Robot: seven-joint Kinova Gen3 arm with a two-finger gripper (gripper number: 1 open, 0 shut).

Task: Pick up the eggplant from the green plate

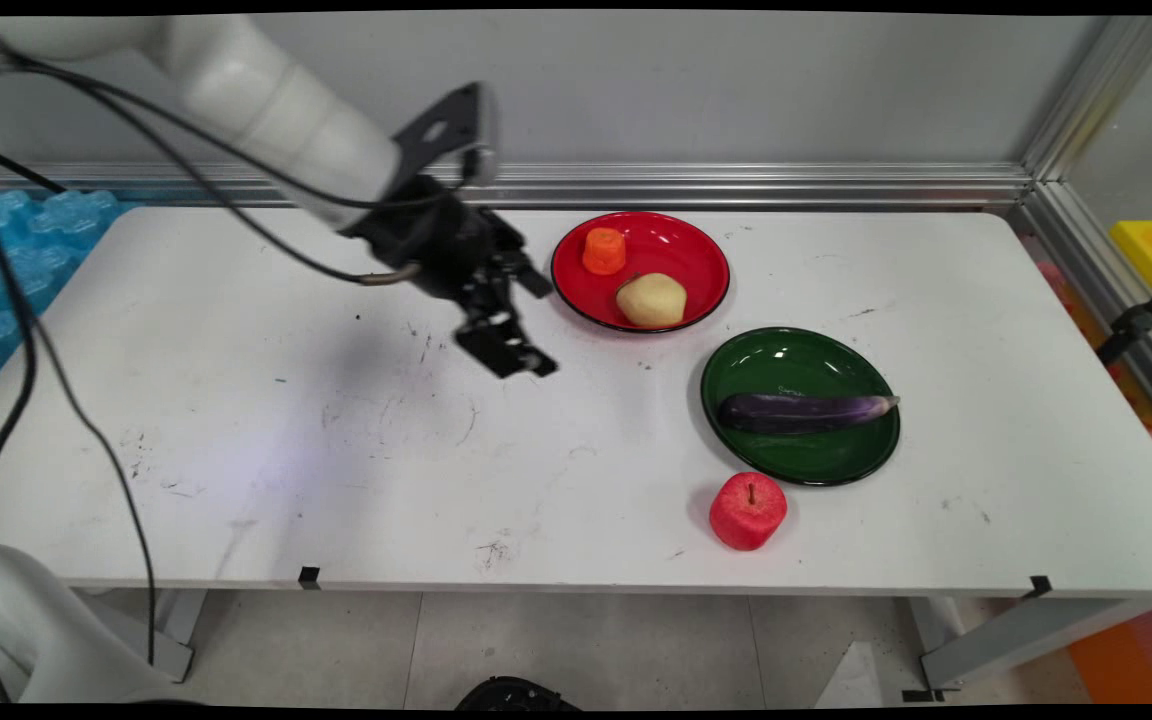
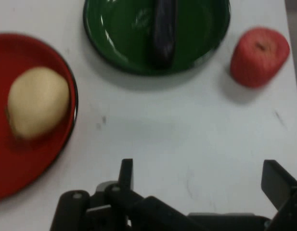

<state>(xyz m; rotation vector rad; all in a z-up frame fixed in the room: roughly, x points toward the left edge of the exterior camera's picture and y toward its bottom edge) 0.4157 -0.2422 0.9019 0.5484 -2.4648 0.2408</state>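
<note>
Here: end effector (image 1: 521, 325) wide open, empty; two plates, one potato (image 1: 651, 300), eggplant (image 1: 801, 411), apple (image 1: 747, 511).

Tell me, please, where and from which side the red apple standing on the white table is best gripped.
Grip the red apple across its rounded middle, coming straight down from above. It stands upright, stem up, alone on the white table, though the round green plate lies close behind it. The open black end effector looks wide enough.
</note>
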